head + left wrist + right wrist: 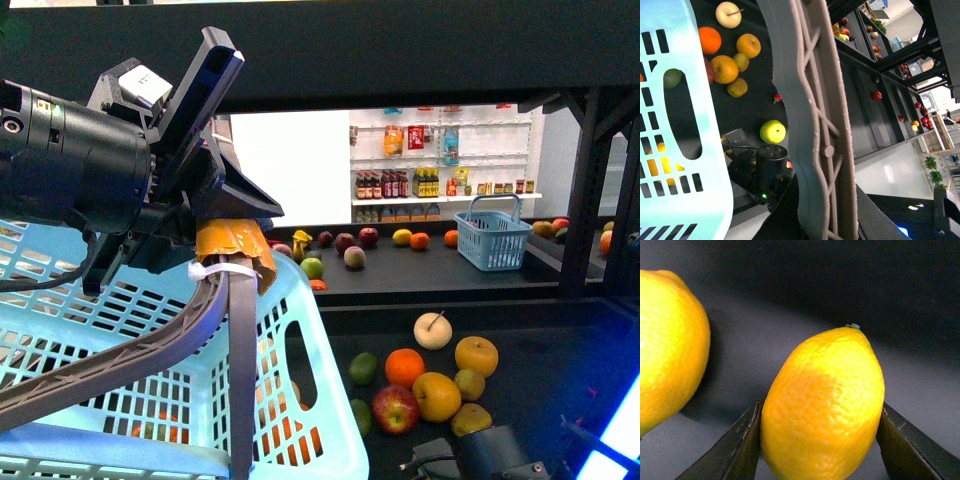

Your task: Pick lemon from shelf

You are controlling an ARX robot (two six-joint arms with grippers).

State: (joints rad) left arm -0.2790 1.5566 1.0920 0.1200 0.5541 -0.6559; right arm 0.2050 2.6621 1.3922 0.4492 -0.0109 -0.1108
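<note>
Right gripper (821,445) closed on the lemon (822,400), one dark finger pressed against each flank. The lemon sits low over the shelf's (560,375) dark bottom tray, at near right. I cannot tell whether it rests there or is lifted; a second yellow fruit (667,345) is just beside it, not touching. Left gripper (236,252), tips taped orange, is clamped on the grey handle (240,380) of the pale blue basket (320,420) at near left.
</note>
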